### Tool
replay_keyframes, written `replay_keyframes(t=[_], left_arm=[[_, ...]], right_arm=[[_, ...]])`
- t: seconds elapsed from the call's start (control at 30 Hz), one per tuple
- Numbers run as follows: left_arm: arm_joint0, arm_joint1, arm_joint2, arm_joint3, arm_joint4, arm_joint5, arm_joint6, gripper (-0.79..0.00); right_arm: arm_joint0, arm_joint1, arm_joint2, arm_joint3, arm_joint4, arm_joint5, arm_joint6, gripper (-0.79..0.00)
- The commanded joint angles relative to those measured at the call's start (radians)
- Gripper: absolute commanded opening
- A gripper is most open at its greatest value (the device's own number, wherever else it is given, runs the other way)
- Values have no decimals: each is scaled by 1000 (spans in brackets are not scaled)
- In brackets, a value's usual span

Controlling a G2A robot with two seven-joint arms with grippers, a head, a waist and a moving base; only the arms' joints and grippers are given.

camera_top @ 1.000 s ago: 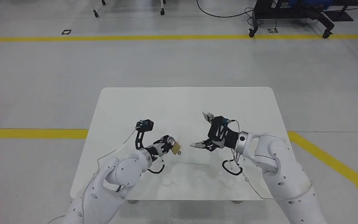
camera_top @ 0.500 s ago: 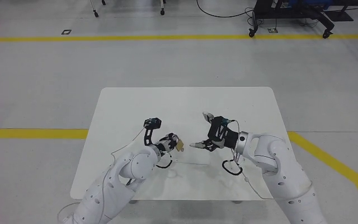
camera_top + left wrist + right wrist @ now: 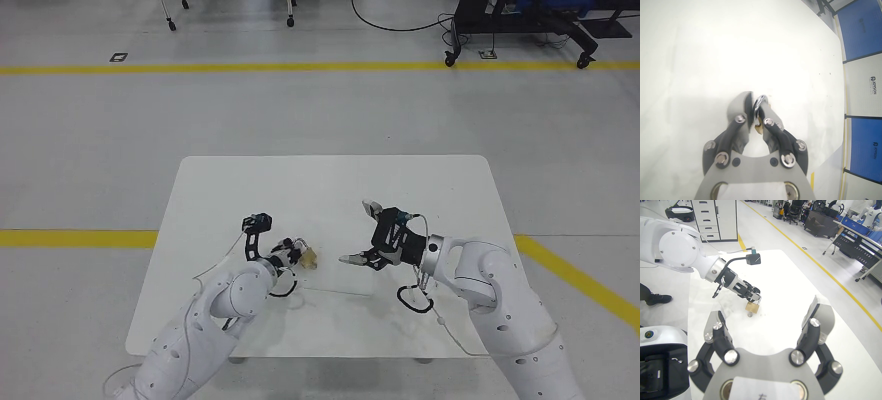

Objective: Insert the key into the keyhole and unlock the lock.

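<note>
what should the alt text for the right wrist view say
The left claw is opening around the shackle of a brass padlock low over a white table, a key seemingly in its underside. The right claw stands open and empty.

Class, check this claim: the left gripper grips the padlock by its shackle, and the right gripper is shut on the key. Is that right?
Not quite. The left gripper is opening to let go of the padlock's shackle, and the right gripper is open and holds nothing, as the right wrist view shows.
</note>
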Motion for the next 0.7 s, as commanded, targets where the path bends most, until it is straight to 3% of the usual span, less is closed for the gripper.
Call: replay_keyframes(t=[0.0,0.27,0.43,0.53,0.67], left_arm=[[12,1,-12,-7,3,3,-3,0],[110,25,-138,-103,-15,-29,43,0],[206,45,-272,-178,-26,-171,194,0],[246,55,-319,-200,118,-193,343,0],[280,62,-338,-213,270,-229,454,0]], right_arm=[[0,0,0,0,0,0,0,0],[0,0,0,0,0,0,0,0],[0,0,0,0,0,0,0,0],[0,0,0,0,0,0,0,0],[0,0,0,0,0,0,0,0]])
